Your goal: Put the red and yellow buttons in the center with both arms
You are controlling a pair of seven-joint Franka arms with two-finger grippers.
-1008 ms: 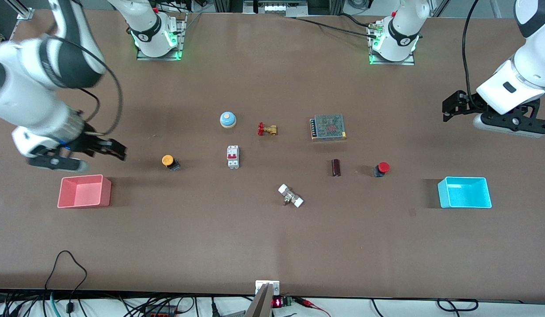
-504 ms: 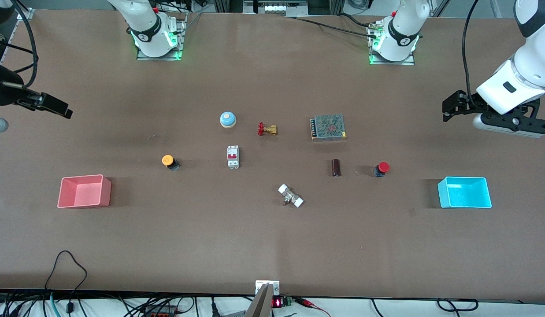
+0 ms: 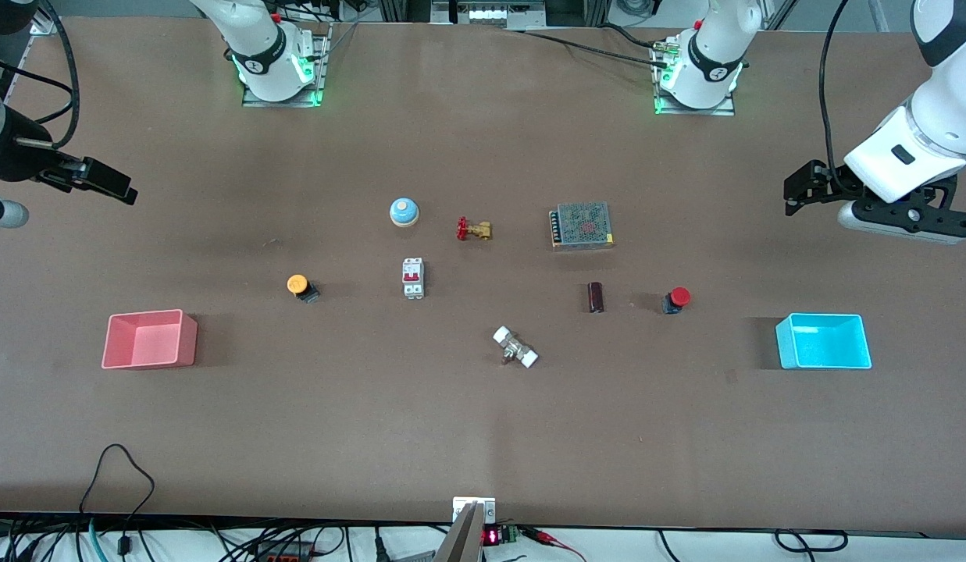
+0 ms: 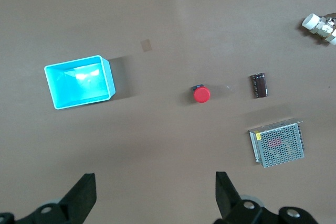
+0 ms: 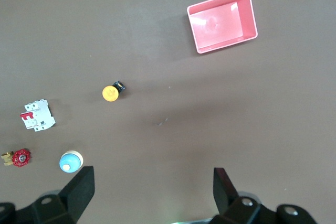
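Our two arms: white shells, black joints

Our left arm [image 3: 912, 152] wears glossy white casing with a black band near the top and a small dark oval mark; a black cable loops beside it. Our right arm [image 3: 6, 148] shows mostly black here, with thin black cables. Both white bases carry a black ring with a round logo, probably the maker's mark, and glow green at the foot. Our gripper fingers [image 4: 84, 195] are matte black wedges.

Both buttons [image 3: 297, 285] [image 3: 677, 297] sit apart on the table [image 3: 483, 437], the breaker [image 3: 413, 278] between them.
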